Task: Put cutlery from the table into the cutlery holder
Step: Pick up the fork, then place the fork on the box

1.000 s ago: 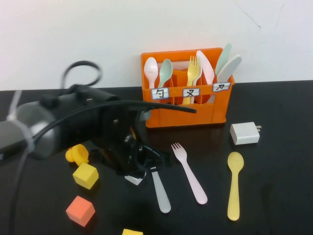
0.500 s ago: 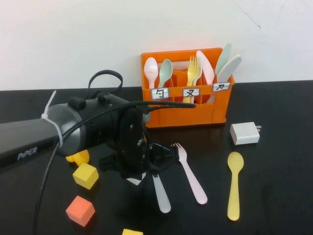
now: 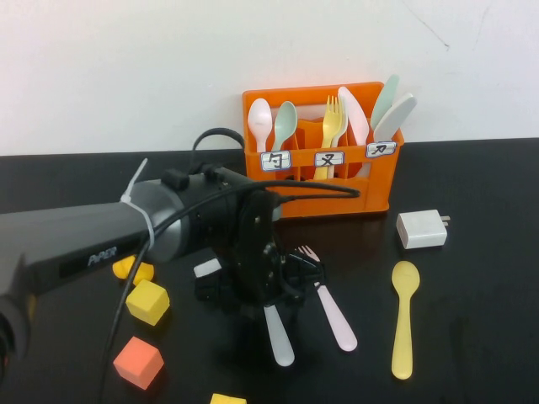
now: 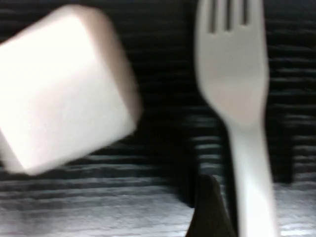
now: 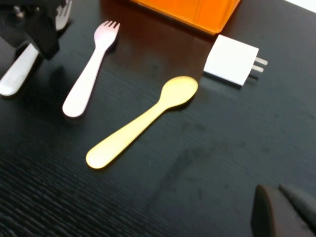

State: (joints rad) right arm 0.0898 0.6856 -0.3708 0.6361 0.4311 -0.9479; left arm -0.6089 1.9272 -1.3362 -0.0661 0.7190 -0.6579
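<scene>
The grey-green fork [image 3: 277, 338] lies on the black table [image 3: 472, 337], its head hidden under my left gripper [image 3: 269, 293]. That gripper hangs low over it, open. In the left wrist view the fork [image 4: 236, 94] runs right beside one dark finger [image 4: 210, 212], and nothing is gripped. A pale pink fork [image 3: 333, 310] and a yellow spoon [image 3: 404, 320] lie to the right. At the back stands the orange cutlery holder [image 3: 337, 198] with several pieces in it. My right gripper [image 5: 285, 210] is shut and empty, hovering near the spoon [image 5: 143, 121].
A white cube [image 4: 61, 89] lies beside the fork's head. A white charger block [image 3: 421, 229] sits right of the holder. Yellow cubes [image 3: 147, 301] and an orange cube [image 3: 137, 362] lie front left. My left arm [image 3: 101, 240] crosses the table's left half.
My left arm has swung right, to over the grey-green fork's head, and its gripper has gone from shut to open. The cutlery has not moved.
</scene>
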